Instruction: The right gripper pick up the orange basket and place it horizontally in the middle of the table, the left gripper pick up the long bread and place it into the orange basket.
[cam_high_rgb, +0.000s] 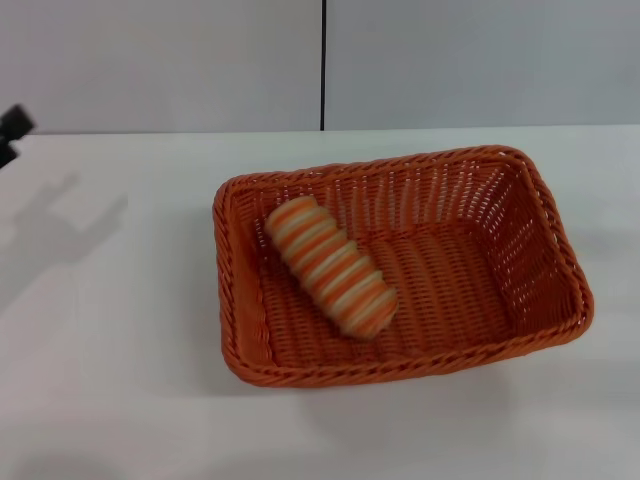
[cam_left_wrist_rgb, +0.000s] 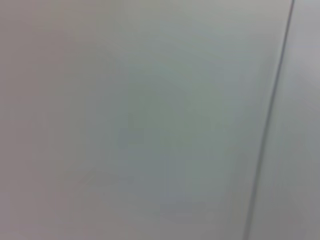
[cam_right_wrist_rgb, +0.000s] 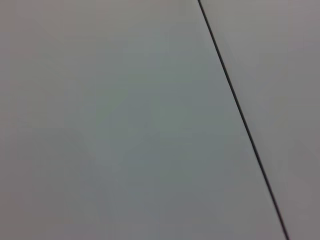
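In the head view the orange basket (cam_high_rgb: 545, 225) lies lengthwise across the middle of the white table (cam_high_rgb: 110, 350). Inside it, toward its left half, the long bread (cam_high_rgb: 331, 267) rests at a slant on the basket floor, orange and cream stripes up. A small black part of the left gripper (cam_high_rgb: 12, 130) shows at the far left edge, well away from the basket and above the table; its fingers cannot be made out. The right gripper is out of view. Both wrist views show only grey wall panels.
A grey panelled wall with a dark vertical seam (cam_high_rgb: 323, 65) stands behind the table. The left arm's shadow (cam_high_rgb: 55, 225) falls on the tabletop at the left. Bare white surface surrounds the basket on all sides.
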